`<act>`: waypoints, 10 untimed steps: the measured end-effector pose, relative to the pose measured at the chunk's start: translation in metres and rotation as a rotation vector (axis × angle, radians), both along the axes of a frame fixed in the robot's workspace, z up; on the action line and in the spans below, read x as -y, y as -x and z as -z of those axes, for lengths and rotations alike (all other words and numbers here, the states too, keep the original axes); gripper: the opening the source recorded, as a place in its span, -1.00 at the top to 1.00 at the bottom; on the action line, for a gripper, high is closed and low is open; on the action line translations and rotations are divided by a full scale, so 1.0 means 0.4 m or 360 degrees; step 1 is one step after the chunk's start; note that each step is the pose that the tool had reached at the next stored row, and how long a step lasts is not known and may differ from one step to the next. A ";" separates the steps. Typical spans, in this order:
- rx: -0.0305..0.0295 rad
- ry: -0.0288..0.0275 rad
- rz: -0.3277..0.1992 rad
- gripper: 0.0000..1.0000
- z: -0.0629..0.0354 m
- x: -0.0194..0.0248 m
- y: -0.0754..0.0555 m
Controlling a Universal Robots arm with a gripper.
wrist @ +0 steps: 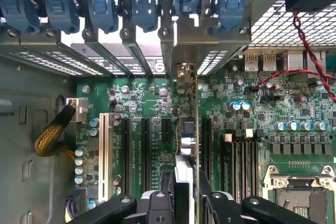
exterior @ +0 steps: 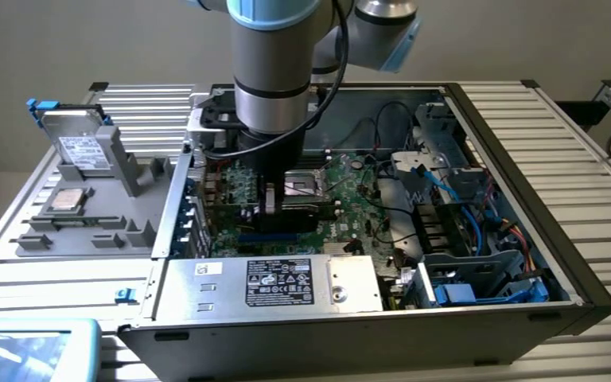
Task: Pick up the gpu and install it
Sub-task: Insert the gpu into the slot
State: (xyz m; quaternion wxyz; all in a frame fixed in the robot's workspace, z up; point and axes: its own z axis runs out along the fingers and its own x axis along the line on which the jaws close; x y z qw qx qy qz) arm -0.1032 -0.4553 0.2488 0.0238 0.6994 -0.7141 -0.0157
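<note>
Ribbed aluminium tabletop (exterior: 571, 143) carries an open dark-grey metal computer case (exterior: 369, 342), with a plain wall behind. Inside the case, the arm's black claw (wrist: 186, 195) is clenched on the gpu (wrist: 187, 129), a thin flat card seen edge-on. It stands upright over the green motherboard (wrist: 142, 98), just above its black slots. I'd judge the card light, stiff and fragile, best pinched along its top edge.

Exterior view: oblique, downward, from above the open computer case (exterior: 337, 350) at moderate distance; wrist view: close, behind the gripper (wrist: 186, 203), facing the motherboard (wrist: 152, 103) both views share.
</note>
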 end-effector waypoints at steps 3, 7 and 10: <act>0.00002 -0.00027 0.0001 0.44 0.002 0.000 0.002; 0.00000 -0.00080 0.0002 0.44 0.004 0.000 0.005; 0.00003 -0.00126 0.0003 0.44 0.004 0.000 0.009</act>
